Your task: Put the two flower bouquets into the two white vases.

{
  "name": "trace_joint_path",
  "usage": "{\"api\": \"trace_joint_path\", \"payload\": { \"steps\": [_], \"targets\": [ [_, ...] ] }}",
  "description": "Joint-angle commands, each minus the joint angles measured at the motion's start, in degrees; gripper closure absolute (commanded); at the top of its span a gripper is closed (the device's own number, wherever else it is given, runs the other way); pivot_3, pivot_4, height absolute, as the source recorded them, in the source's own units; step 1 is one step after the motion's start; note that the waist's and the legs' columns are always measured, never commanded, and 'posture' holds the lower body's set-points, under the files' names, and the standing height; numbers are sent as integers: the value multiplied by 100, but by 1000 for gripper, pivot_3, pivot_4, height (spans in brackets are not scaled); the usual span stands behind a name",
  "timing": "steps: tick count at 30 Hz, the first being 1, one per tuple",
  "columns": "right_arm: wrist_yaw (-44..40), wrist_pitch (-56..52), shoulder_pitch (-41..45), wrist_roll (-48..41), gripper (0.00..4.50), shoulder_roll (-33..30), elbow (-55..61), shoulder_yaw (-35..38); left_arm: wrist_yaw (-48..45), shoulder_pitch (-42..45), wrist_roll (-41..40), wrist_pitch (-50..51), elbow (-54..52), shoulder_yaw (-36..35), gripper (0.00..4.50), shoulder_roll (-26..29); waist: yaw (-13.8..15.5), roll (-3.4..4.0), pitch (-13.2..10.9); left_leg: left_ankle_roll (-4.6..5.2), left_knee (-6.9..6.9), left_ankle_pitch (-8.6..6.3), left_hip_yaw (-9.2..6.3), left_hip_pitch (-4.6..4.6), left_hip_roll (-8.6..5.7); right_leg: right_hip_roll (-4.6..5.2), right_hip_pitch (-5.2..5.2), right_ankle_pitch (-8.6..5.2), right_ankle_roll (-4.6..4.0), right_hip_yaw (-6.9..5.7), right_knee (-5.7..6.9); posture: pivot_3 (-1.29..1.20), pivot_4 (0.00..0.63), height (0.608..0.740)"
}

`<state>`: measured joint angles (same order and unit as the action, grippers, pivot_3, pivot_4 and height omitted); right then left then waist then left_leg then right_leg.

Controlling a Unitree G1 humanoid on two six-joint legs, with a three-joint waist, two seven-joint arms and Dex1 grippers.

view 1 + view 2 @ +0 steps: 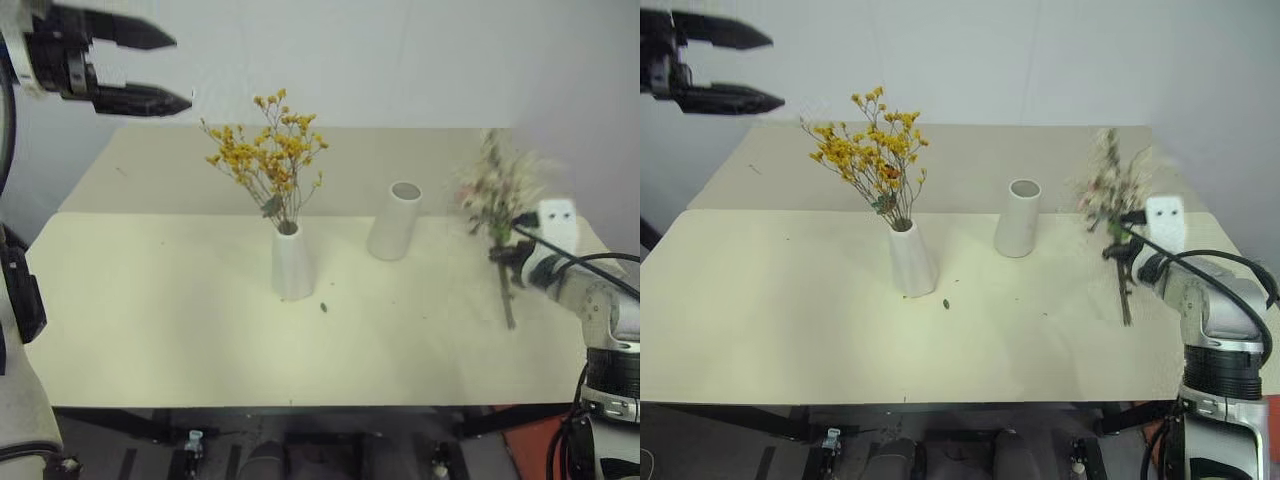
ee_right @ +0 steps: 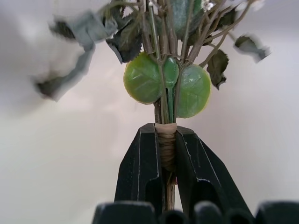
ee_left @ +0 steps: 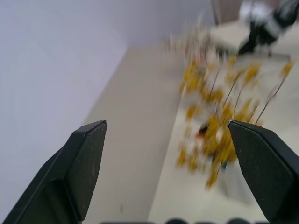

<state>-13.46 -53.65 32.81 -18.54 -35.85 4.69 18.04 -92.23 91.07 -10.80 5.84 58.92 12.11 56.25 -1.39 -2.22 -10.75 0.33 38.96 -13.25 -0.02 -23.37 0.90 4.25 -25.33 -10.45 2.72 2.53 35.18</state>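
Observation:
The yellow-orange bouquet (image 1: 268,158) stands upright in the shorter cone vase (image 1: 292,262) near the table's middle. To its right stands the taller wide-mouthed vase (image 1: 395,222), with nothing in it. My right gripper (image 2: 167,154) is shut on the wrapped stems of the pink and cream bouquet (image 1: 497,192), which it holds upright above the table at the right, stem ends (image 1: 508,305) hanging down. My left gripper (image 1: 150,70) is open and raised high at the far left, with nothing between its fingers.
The cream table (image 1: 150,320) has a second table surface (image 1: 160,165) behind it against a white wall. A small dark speck (image 1: 324,307) lies in front of the cone vase. The white camera housing on my right wrist is near the table's right edge.

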Motion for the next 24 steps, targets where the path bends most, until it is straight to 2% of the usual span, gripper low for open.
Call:
{"api": "trace_joint_path", "payload": {
  "steps": [1,5,10,13,24],
  "targets": [
    [252,1596,89,461,4273,127,261,50,-27,410,404,-401,649,-34,0,-111,2,-1,0,0,1,0,-1,-4,0,0,-2,0,0,-1,1,0,150,740],
    [616,2775,571,494,4273,629,-124,261,-27,535,709,-531,1056,-15,0,-338,-5,-1,-1,0,2,0,-1,-12,-1,3,-7,1,3,-1,-1,0,150,740],
    [549,3718,1110,405,4273,924,-623,225,-27,617,818,-751,1124,207,0,-449,-47,0,-2,0,0,0,-2,-13,-2,4,-12,1,3,-1,6,0,150,740],
    [142,3936,1362,-153,4273,1147,-849,359,-27,642,758,-763,1137,304,0,-492,-81,0,-2,0,1,0,-2,-13,-1,4,-11,1,3,-1,6,0,150,740],
    [-285,4670,2284,-399,4273,1745,-1858,81,-27,822,398,-630,1070,288,0,-606,-143,3,-4,0,-2,0,-3,-8,0,4,-17,15,-20,1,26,0,150,740]
  ]
}}
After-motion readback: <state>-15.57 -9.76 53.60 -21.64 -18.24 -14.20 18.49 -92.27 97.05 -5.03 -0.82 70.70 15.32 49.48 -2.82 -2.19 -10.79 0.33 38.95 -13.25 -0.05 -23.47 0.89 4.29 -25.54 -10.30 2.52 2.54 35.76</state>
